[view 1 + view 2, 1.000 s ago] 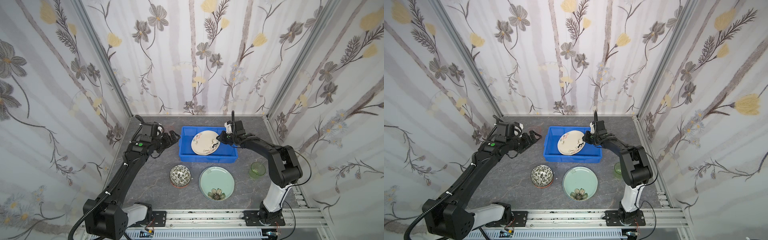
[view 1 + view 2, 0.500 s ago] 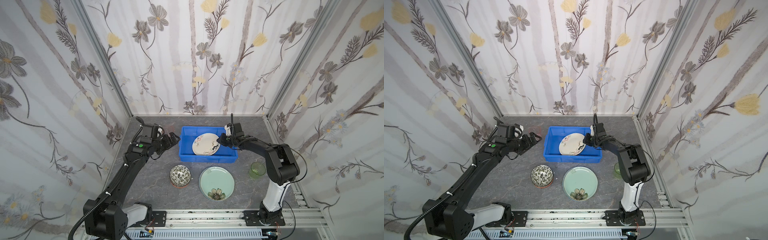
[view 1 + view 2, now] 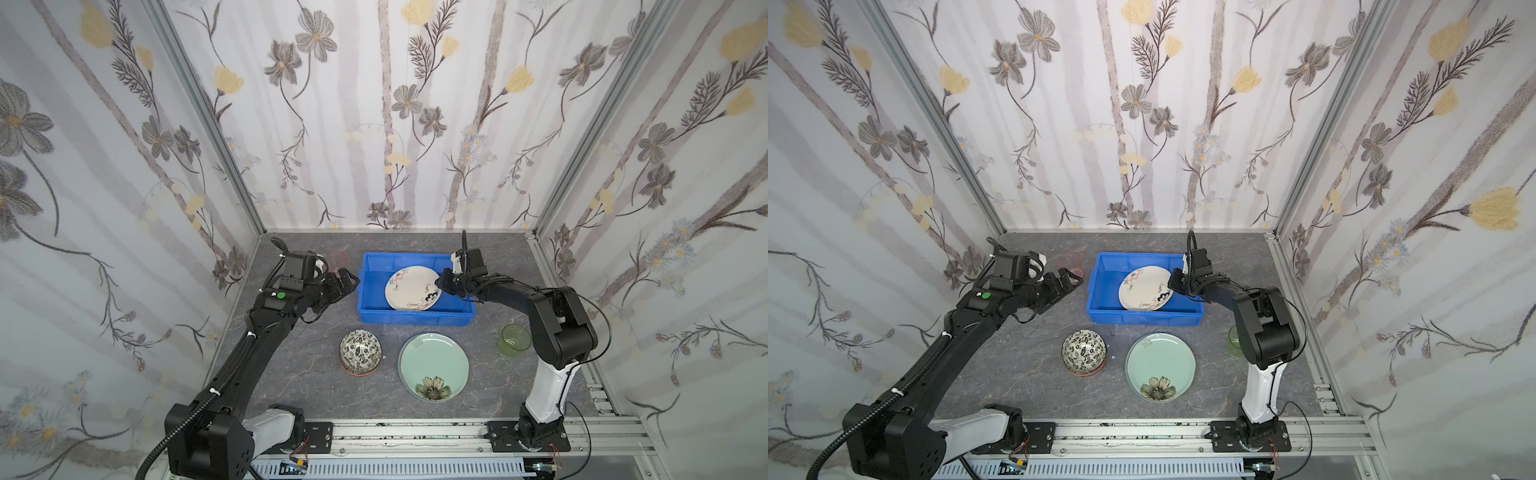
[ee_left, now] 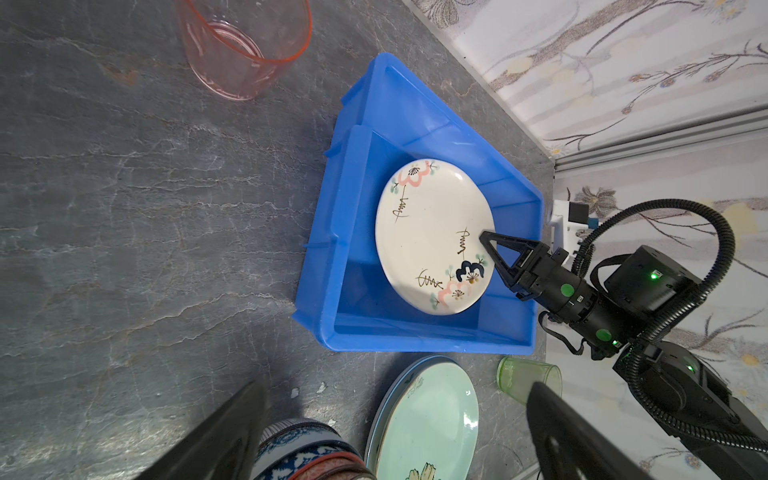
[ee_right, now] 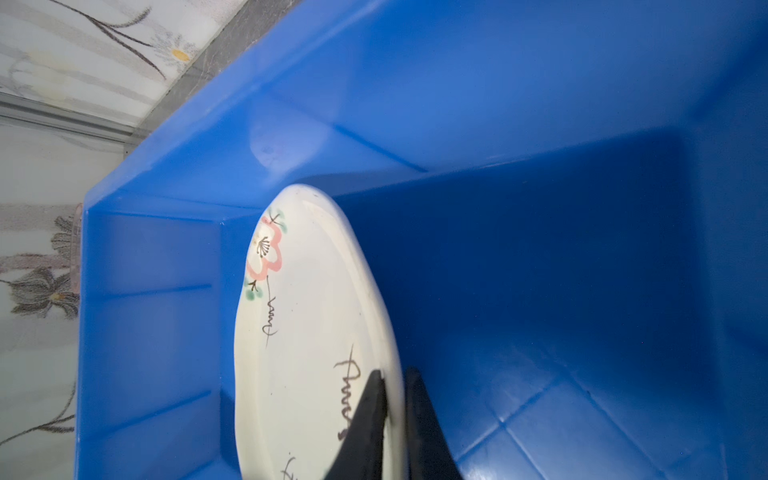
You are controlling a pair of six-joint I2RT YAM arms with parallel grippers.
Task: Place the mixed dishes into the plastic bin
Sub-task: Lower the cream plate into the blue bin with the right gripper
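The task is at its first dish. The cream plate (image 3: 409, 286) is inside the plastic bin (image 3: 415, 321), which sits mid-table toward the far wall. The plate is not lying flat. It is tilted, its right edge raised and its left edge dipping toward the bin floor (whether it touches the floor cannot be told).

The right gripper (image 5: 395, 386) reaches in over the bin's right wall and pinches that raised rim, with one finger on the decorated face and one behind it. The left gripper (image 3: 348, 281) hovers just left of the bin with its jaws spread wide and nothing between them.

Everything else sits out on the table:
- The pale green plate (image 3: 434, 365) lies on another plate near the front, just right of centre.
- The leaf-patterned bowl (image 3: 360, 351) is just left of that plate and tops a small stack; the left wrist view shows a blue-white bowl (image 4: 299, 451) beneath it.
- The green cup (image 3: 515, 340) stands at the right, beside the right arm.
- The pink cup (image 4: 245, 45) stands just left of the bin, close to the open left gripper.

One dish is nearly delivered, pending its release. Two stacked plates, the bowl stack and both cups are left. The pink cup looks like the natural pick for the idle left arm.
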